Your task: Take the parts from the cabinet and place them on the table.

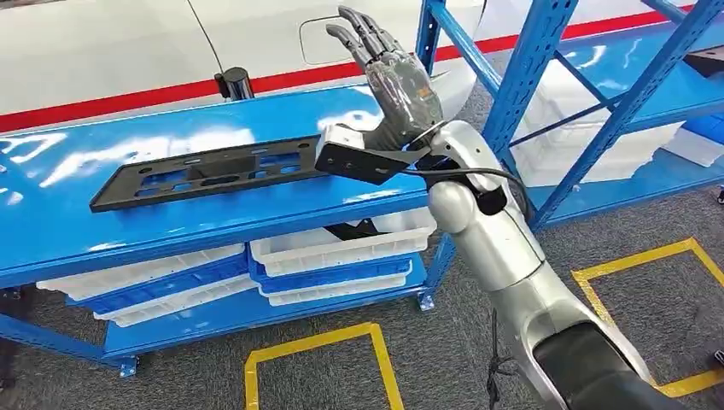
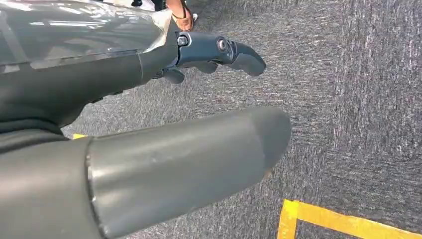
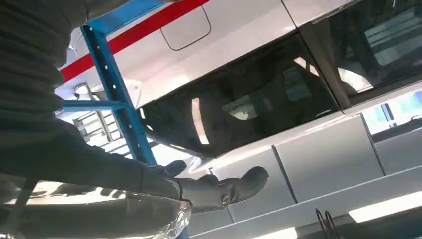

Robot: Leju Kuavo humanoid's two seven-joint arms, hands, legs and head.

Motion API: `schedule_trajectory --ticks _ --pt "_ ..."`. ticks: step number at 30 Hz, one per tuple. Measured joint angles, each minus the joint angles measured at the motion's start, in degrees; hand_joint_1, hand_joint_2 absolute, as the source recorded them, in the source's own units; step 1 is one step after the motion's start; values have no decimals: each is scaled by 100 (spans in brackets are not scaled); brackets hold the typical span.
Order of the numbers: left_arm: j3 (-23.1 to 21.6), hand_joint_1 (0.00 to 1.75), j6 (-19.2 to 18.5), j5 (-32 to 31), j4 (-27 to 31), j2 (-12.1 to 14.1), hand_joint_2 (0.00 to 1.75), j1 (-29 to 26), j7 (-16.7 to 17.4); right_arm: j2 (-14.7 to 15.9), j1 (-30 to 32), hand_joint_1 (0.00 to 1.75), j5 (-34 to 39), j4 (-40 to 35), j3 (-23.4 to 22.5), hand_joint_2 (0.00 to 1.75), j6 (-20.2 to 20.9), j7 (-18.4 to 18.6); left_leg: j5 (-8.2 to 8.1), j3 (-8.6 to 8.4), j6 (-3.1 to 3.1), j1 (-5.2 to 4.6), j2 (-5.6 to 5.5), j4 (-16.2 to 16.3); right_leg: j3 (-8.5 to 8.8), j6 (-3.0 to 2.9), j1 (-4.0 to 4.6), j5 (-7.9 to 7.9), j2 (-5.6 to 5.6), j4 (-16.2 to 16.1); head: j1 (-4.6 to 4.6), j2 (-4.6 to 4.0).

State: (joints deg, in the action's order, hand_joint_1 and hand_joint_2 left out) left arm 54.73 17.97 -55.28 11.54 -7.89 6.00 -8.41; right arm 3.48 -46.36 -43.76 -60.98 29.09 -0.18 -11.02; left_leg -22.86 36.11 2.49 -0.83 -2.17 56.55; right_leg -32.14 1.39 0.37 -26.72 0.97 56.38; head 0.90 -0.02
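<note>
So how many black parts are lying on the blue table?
1. The long black part lies flat on the blue table, just left of the raised right hand, which holds nothing.

Grey carpet floor [image 1: 444, 359] with yellow tape squares [image 1: 312, 346], blue shelving [image 1: 546, 77]

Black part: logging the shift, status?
Right hand open, raised above table. Left hand empty, over floor. Black part flat on table. Nothing in the way.
</note>
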Motion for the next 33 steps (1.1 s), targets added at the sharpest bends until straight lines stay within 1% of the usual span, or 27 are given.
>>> schedule_trajectory --ticks 6,7,9,11,13,16,17,18,19,20,21,22,23,24,25,26,27,28,29,30,31,32,33 --pt "4 0 55 118 -2 0 0 -9 9 -111 -25 0 57 79 50 175 -94 -55 -1 3 -4 1 1 -2 0 0 -2 0 -1 -3 -11 0" --pt "7 0 61 118 -2 0 0 -12 11 -125 -25 0 57 85 61 175 -105 -57 0 3 -4 1 1 -2 3 0 -2 0 -1 -10 -35 0" --pt "7 0 70 118 -2 0 0 -18 13 -140 -24 0 61 94 76 175 -116 -70 0 3 -5 1 2 -14 11 1 -2 2 0 -33 -118 0" --pt "7 0 77 120 -4 0 0 -18 20 -142 -24 0 65 111 90 175 -144 -89 8 3 -8 0 2 -38 18 4 -3 7 0 -64 -131 0" --pt "7 0 81 129 -9 2 0 -19 39 -146 -20 0 68 127 98 175 -162 -118 0 7 0 -15 -1 -30 28 14 -29 12 0 -97 -129 0" --pt "11 0 85 140 -11 2 0 -19 59 -155 -2 0 68 166 125 175 -164 -138 -29 12 40 -38 -1 -28 28 21 -52 7 0 -117 -129 0" --pt "9 0 85 140 -13 4 0 -16 68 -155 15 0 63 177 136 175 -164 -138 -41 15 59 -48 1 -29 31 40 -60 -5 2 -135 -129 0" --pt "9 0 85 135 -13 4 0 -12 74 -153 32 0 57 184 142 175 -164 -138 -59 18 84 -53 6 -53 56 45 -63 1 7 -134 -129 0" --pt "9 0 85 122 -15 -2 0 -4 79 -151 57 0 52 184 153 175 -173 -140 -89 -7 117 -57 41 -92 98 48 -18 -2 6 -162 -127 0" --pt "11 0 83 103 -18 -11 0 -5 87 -140 86 0 52 184 153 175 -184 -140 -89 -99 128 -39 39 -158 162 84 9 -32 8 -188 -122 0" --pt "9 0 81 70 -17 -4 0 -13 98 -116 142 0 52 181 155 175 -208 -140 -81 -222 146 -11 38 -230 138 69 8 -108 -6 -120 -114 0" --pt "9 0 83 57 -20 -7 0 -12 109 -68 200 0 55 184 166 175 -230 -138 -88 -301 160 -11 29 -264 18 11 22 -227 -6 191 -109 0" --pt "9 0 81 46 -20 -4 0 -6 125 -33 260 0 55 184 181 175 -240 -136 -108 -329 176 -12 32 -266 -249 -55 20 -406 -6 725 -111 0" --pt "7 0 81 13 -22 -2 0 4 144 11 327 0 55 175 195 175 -245 -122 -129 -346 187 -14 31 -265 -547 -77 20 -555 -6 1226 -107 0" --pt "7 0 81 -4 -22 -4 0 8 157 61 399 0 57 155 205 175 -249 -103 -154 -367 191 -15 30 -260 -828 -69 24 -678 -5 1660 -109 0" --pt "7 0 81 -22 -24 -9 0 4 160 120 463 0 59 134 203 175 -254 -88 -186 -405 188 -16 26 -255 -993 -37 20 -668 -6 1832 -111 0" --pt "7 0 81 -33 -26 -9 0 -1 168 159 516 0 61 96 201 175 -258 -63 -224 -459 176 -15 17 -255 -999 34 13 -533 -8 1694 -109 0" --pt "7 0 83 -46 -26 -9 0 0 177 194 546 0 63 27 203 175 -258 -42 -275 -536 159 -12 14 -254 -859 136 -2 -255 -15 1262 -109 0" --pt "4 0 83 -48 -26 -11 0 9 179 217 551 0 63 -27 203 175 -260 -33 -323 -617 140 -12 14 -253 -650 229 -22 80 -24 701 -107 0" --pt "2 0 85 -57 -26 -15 0 18 181 262 553 0 66 -100 201 175 -264 -22 -381 -693 118 -13 15 -253 -438 283 -38 420 -34 123 -107 0" --pt "2 0 92 -61 -31 -15 0 24 188 295 569 0 66 -136 203 175 -267 -7 -428 -736 86 -18 20 -241 -350 213 -24 465 -44 -142 -107 0" --pt "2 0 100 -72 -33 -13 0 43 199 312 581 0 66 -183 203 175 -271 11 -449 -698 59 -20 15 -226 -306 57 9 339 -49 -166 -105 0" --pt "0 0 103 -92 -35 -15 0 62 212 317 637 0 65 -253 201 175 -271 17 -498 -690 18 -19 20 -218 -285 -2 14 424 -44 -147 -105 0"
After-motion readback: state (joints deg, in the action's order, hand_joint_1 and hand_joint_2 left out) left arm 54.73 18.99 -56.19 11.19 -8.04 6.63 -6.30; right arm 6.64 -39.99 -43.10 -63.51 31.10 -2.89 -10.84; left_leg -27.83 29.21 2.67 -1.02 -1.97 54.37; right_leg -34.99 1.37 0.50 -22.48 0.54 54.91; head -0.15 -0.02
